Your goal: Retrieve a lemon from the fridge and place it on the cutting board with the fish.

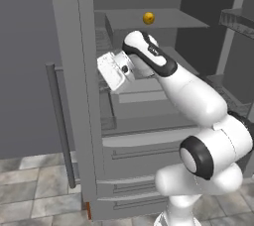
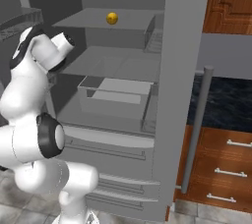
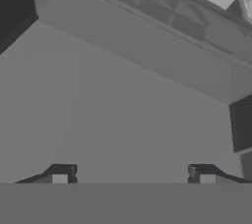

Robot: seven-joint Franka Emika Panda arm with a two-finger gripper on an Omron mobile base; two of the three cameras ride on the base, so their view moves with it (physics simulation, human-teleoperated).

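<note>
The fridge (image 1: pixel 144 136) stands open, with grey shelves inside. The lemon (image 1: pixel 148 18) (image 2: pixel 112 18), small and yellow-orange, rests on the top shelf near its front. My gripper (image 1: pixel 110 74) is lower and to the left of the lemon, close to the inner edge of the left door. In the hand view my gripper (image 3: pixel 130 175) faces a flat grey surface, and its two dark fingertips (image 3: pixel 61 174) stand wide apart with nothing between them, so it is open. The cutting board and the fish are out of view.
The left door's bar handle (image 1: pixel 59 121) and the right door (image 2: pixel 177 95) with its handle (image 2: pixel 197 129) flank the opening. A clear bin (image 2: pixel 115 98) sits on a lower shelf, with drawers (image 1: pixel 139 158) beneath. Wooden cabinets (image 2: pixel 221 169) stand to the right.
</note>
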